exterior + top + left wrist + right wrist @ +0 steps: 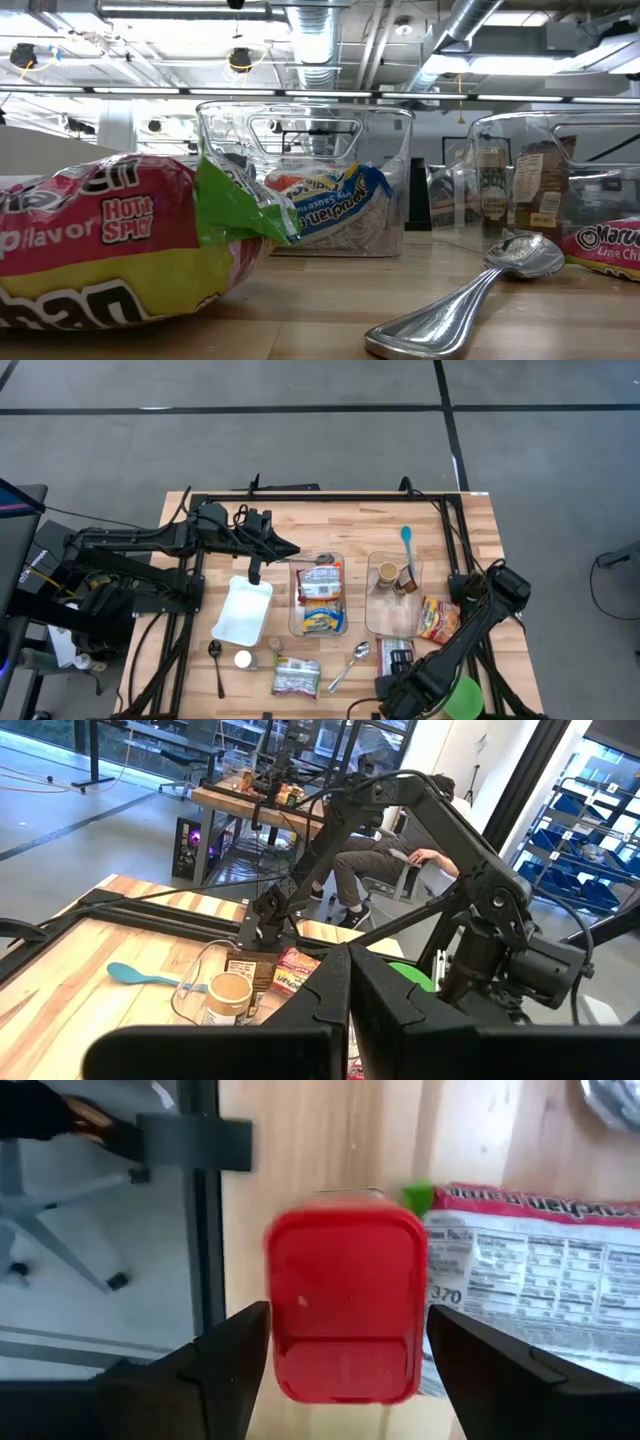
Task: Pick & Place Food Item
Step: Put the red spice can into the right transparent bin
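Red-lidded container [347, 1305] framed between spread fingers of right hand [347, 1355]; noodle packet [540, 1275] touching it, likely dragged if grazed. Left hand [254, 572] state untold.

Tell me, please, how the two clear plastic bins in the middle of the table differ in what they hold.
The left bin holds flat noodle packets that fill it. The right bin holds a jar and a dark item at its far end, its near half bare. Both are clear, rectangular and side by side.
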{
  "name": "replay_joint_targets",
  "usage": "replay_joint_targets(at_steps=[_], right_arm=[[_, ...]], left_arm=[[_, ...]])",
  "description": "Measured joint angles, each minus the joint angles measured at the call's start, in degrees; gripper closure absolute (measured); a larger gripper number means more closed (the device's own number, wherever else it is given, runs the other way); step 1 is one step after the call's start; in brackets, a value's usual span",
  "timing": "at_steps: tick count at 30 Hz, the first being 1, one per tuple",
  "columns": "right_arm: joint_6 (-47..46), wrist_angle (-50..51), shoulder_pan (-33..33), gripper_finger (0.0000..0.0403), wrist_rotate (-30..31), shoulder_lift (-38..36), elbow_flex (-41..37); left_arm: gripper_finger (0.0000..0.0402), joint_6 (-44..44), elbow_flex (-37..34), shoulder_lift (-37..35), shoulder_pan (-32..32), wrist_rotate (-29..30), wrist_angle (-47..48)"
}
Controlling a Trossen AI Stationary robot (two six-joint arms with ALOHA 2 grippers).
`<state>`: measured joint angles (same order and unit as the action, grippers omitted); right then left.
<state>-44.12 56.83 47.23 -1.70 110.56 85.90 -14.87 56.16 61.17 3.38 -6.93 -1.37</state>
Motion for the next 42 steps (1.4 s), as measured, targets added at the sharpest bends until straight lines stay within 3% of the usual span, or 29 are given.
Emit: replay_joint_targets(at_steps=[42], right_arm=[[-0.5,-3.5,-2.0,0.0138,-2.6,2.0,0.1]], left_arm=[[0.0402,0.0,0.0,0.0,0.0,0.0,0.0]])
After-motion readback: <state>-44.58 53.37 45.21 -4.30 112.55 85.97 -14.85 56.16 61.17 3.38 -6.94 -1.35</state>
